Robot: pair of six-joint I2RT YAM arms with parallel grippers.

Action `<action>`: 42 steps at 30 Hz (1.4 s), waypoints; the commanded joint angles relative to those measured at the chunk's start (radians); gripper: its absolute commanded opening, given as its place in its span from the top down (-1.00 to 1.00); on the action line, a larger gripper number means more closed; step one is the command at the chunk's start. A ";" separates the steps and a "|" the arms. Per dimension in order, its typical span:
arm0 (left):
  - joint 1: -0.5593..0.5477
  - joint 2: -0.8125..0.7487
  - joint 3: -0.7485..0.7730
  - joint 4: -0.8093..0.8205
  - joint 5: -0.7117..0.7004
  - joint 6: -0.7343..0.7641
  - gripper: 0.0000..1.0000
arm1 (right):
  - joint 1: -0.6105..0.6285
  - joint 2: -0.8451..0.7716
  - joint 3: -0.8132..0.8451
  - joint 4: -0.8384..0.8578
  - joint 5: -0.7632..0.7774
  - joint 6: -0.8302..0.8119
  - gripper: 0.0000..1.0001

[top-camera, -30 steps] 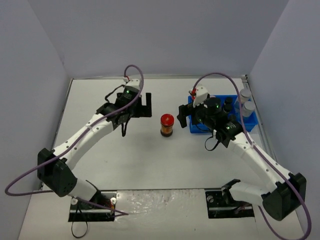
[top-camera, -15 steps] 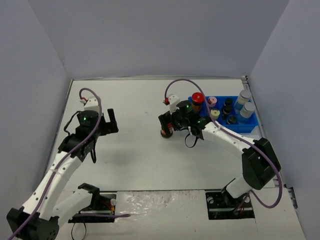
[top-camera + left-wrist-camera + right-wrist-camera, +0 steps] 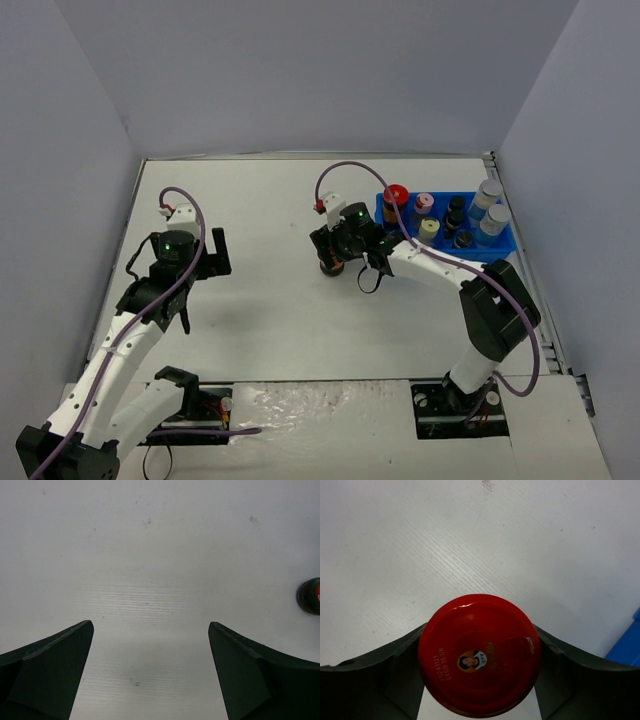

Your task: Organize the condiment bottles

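Saw the white tabletop (image 3: 280,330) bearing a blue tray (image 3: 497,246) at its far right; saw the left hand (image 3: 150,625) released, fingers spread wide above bare surface well to the left. Saw the right hand (image 3: 332,258) clenched on a red-lidded jar (image 3: 479,652) standing upright on the tabletop just left of the tray, a finger tight against each side; counted inside the tray a second red-lidded jar (image 3: 396,195), two silver-lidded jars (image 3: 490,190), a cream jar (image 3: 430,228), a pink-capped jar (image 3: 424,203) and small black-capped jars (image 3: 456,212).
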 commanded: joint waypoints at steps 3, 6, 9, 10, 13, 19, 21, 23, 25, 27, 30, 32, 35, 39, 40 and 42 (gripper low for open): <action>0.011 -0.010 -0.012 0.076 -0.020 0.017 -0.94 | 0.005 -0.040 0.054 0.042 0.017 0.003 0.79; 0.011 -0.010 -0.014 0.081 -0.028 0.023 -0.94 | 0.006 -0.117 0.056 0.024 0.042 0.012 1.00; 0.011 -0.010 -0.017 0.089 -0.027 0.025 -0.94 | 0.002 -0.212 0.074 0.012 0.106 0.023 1.00; 0.011 -0.007 -0.017 0.091 -0.026 0.025 -0.94 | -0.004 -0.235 0.083 0.002 0.129 0.027 1.00; 0.013 0.000 -0.017 0.096 -0.016 0.024 -0.94 | -0.022 -0.284 0.116 -0.037 0.227 0.041 1.00; 0.013 -0.006 -0.017 0.096 -0.012 0.023 -0.94 | -0.166 -0.340 0.107 -0.056 0.305 0.123 1.00; 0.013 -0.010 -0.017 0.096 -0.014 0.023 -0.94 | -0.215 -0.357 0.088 -0.056 0.311 0.141 1.00; 0.013 -0.009 -0.017 0.097 -0.012 0.025 -0.94 | -0.235 -0.365 0.077 -0.054 0.318 0.139 1.00; 0.013 -0.008 -0.018 0.102 -0.009 0.024 -0.94 | -0.259 -0.362 0.061 -0.044 0.315 0.134 1.00; 0.013 -0.007 -0.018 0.105 -0.006 0.024 -0.94 | -0.282 -0.358 0.042 -0.027 0.313 0.134 1.00; 0.013 -0.011 -0.019 0.105 -0.004 0.025 -0.94 | -0.304 -0.347 0.014 0.011 0.306 0.139 1.00; 0.013 -0.014 -0.020 0.104 -0.004 0.025 -0.94 | -0.317 -0.329 -0.008 0.046 0.290 0.144 1.00; 0.013 -0.012 -0.020 0.104 -0.005 0.025 -0.94 | -0.323 -0.296 -0.031 0.099 0.271 0.145 1.00; 0.014 -0.012 -0.020 0.104 -0.005 0.026 -0.94 | -0.323 -0.261 -0.048 0.144 0.250 0.150 1.00; 0.013 -0.013 -0.020 0.104 -0.004 0.026 -0.94 | -0.323 -0.251 -0.052 0.157 0.243 0.151 1.00; 0.013 -0.014 -0.019 0.105 -0.004 0.026 -0.94 | -0.322 -0.236 -0.062 0.178 0.232 0.152 1.00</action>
